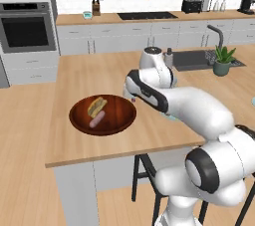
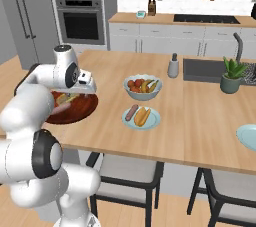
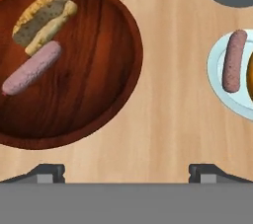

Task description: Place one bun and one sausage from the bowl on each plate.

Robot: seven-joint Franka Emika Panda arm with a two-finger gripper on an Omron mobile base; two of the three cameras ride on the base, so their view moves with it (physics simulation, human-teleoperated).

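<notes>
The tool (image 3: 126,171) hangs released and empty over bare desk (image 3: 168,119), its two tips set wide apart at the bottom of the hand view. The bowl (image 3: 106,87) fills the upper left of that frame, holding one bun (image 3: 43,19) and, just beside it, one sausage (image 3: 32,67); both run long axis from lower left to upper right. The served plate (image 3: 217,87) sits at the right edge. The empty plate (image 2: 247,137) lies at the far right of the right base view. No writing is legible.
</notes>
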